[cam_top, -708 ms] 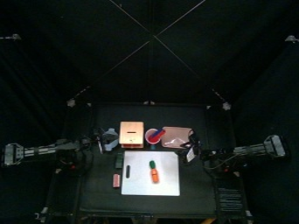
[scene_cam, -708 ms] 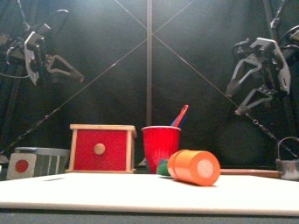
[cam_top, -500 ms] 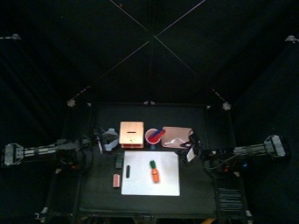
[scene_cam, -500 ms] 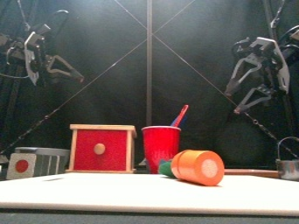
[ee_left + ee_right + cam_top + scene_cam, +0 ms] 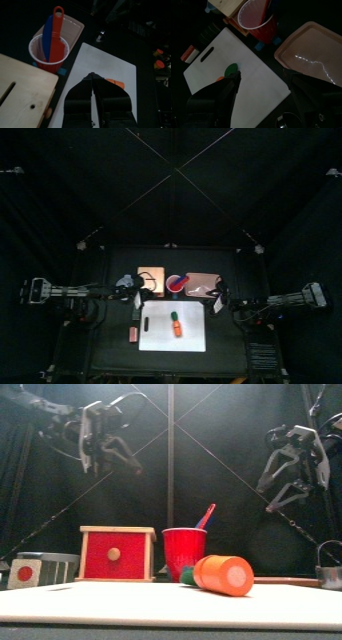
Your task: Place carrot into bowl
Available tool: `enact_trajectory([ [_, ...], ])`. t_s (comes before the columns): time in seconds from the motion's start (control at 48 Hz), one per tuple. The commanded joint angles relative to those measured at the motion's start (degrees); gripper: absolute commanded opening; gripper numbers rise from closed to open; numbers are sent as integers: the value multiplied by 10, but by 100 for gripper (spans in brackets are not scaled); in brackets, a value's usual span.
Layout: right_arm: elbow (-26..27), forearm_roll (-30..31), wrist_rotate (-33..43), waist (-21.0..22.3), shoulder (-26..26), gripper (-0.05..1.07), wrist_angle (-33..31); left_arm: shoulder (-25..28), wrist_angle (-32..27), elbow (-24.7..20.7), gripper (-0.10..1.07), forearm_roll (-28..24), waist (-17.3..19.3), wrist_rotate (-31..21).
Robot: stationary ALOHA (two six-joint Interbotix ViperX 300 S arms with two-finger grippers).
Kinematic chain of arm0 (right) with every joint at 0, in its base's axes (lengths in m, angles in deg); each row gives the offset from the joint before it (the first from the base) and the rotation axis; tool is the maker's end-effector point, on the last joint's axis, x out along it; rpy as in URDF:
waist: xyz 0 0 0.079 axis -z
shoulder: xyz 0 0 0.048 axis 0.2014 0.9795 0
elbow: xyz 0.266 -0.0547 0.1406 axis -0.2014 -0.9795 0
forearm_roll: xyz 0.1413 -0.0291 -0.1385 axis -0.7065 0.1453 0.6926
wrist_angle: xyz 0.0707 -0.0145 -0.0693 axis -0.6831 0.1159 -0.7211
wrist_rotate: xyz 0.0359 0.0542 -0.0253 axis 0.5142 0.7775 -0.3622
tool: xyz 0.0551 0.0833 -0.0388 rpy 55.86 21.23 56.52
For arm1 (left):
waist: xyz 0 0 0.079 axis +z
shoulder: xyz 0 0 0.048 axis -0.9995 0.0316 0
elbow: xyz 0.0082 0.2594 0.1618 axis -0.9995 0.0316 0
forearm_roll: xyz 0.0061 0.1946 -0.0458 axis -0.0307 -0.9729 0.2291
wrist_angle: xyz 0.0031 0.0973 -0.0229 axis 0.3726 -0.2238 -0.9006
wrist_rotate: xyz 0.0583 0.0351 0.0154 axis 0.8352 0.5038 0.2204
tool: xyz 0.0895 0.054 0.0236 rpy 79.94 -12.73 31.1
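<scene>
The carrot lies on the white board, clear of everything. Behind the board stand the bowl, a tan box and a pink container. No writing is legible. The left gripper is starting to open, empty; the right gripper is empty, jaws apart.

In the left wrist view the left pincer hid all but an orange sliver of the carrot. In the right wrist view only its green tip showed past the jaws. From above, the bowl was plain to see.
</scene>
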Motion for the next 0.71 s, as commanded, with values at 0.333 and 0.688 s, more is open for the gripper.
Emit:
enact_trajectory([
  [0.333,-17,-4,1,-11,4,98,4,143,80,-85,95,330,-33,-69],
  [0.688,-37,-3,1,-8,4,98,4,207,-17,-124,95,431,-43,-70],
])
